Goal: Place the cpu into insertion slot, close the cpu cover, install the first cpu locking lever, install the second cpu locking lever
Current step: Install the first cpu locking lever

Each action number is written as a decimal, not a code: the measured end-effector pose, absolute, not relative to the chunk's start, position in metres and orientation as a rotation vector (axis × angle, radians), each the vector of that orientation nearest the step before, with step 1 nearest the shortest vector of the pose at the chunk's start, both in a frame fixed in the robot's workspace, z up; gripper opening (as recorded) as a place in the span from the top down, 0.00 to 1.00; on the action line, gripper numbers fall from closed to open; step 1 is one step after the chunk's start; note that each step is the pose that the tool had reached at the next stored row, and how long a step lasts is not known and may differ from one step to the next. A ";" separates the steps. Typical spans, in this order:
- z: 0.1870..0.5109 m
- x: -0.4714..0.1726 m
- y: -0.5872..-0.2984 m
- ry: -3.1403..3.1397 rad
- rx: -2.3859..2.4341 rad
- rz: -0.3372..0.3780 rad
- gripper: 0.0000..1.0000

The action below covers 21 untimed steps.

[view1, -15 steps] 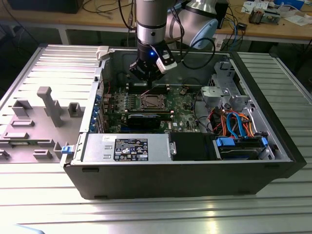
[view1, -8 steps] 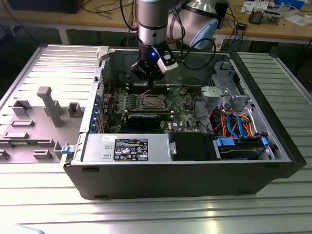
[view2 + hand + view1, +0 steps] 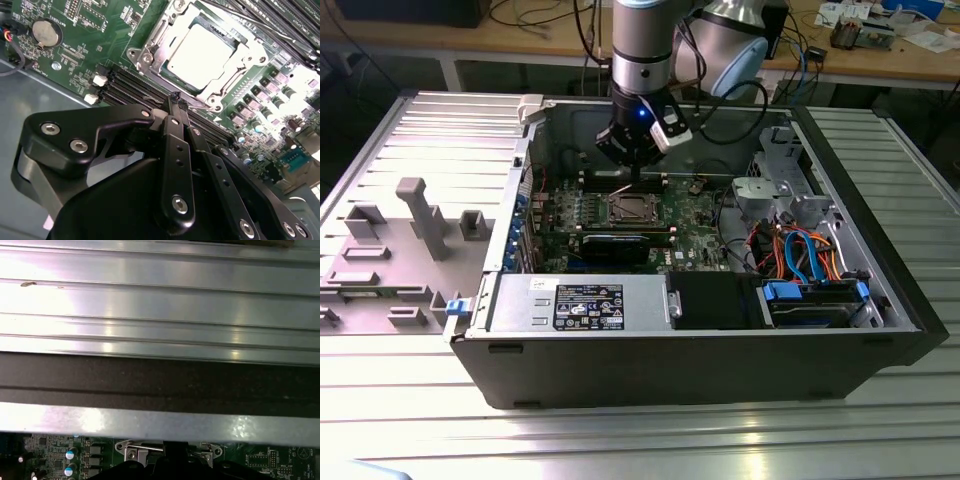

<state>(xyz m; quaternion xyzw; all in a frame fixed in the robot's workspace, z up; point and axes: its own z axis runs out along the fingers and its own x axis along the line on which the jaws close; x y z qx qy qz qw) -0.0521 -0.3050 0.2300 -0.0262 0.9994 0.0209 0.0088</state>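
Black gripper (image 3: 177,102) links crowd the second wrist view, the 2 fingers pressed together into a narrow tip with nothing between them, hanging just beside the near edge of the insertion slot (image 3: 202,57). From the largest thing down: the open computer case (image 3: 700,360) lies on a ribbed metal table (image 3: 620,440); its green motherboard (image 3: 105,40) carries the slot near the board's middle. Over the slot, the cpu cover (image 3: 150,50) looks folded down, and the cpu (image 3: 200,52) shows pale silver through its window. Judging from this, seating and covering appear done; I cannot tell whether either locking lever is latched, so that work probably remains.
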 end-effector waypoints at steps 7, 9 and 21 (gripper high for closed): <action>0.229 -0.050 -0.305 3.122 -0.075 0.065 0.89; 0.229 -0.049 -0.305 3.122 -0.073 0.065 0.89; 0.227 -0.047 -0.305 3.122 -0.058 0.065 0.89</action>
